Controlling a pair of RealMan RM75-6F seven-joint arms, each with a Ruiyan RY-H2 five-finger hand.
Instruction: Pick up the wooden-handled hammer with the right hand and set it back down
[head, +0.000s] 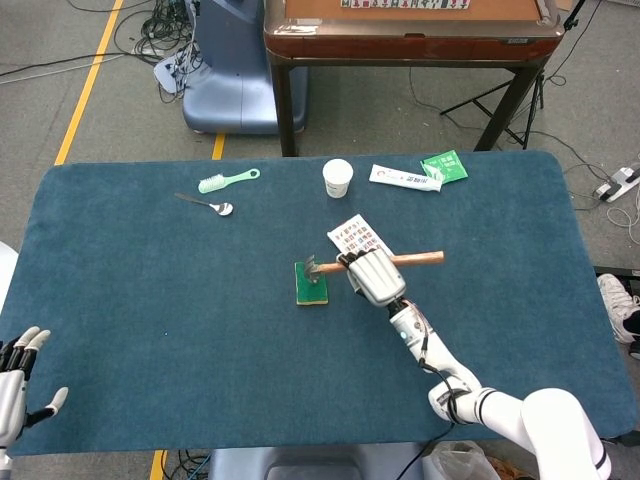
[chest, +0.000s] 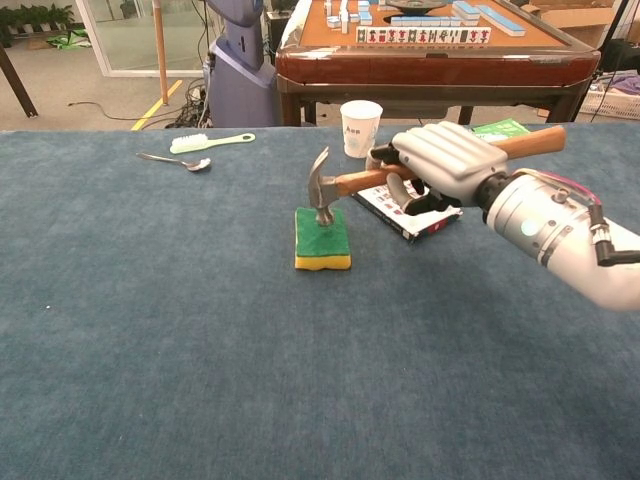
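Wooden-handled hammer (chest: 345, 182) lies crosswise in the gripping right hand (chest: 440, 165), head leftward over the sponge (chest: 322, 240)

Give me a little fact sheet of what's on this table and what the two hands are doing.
right hand: grips the hammer by its wooden handle
hammer head: over the sponge; touching or not, cannot tell
left hand: holds nothing, fingers apart, at the table's near left edge
under the right hand: booklet
far side: paper cup, toothbrush, spoon, tube, green packet
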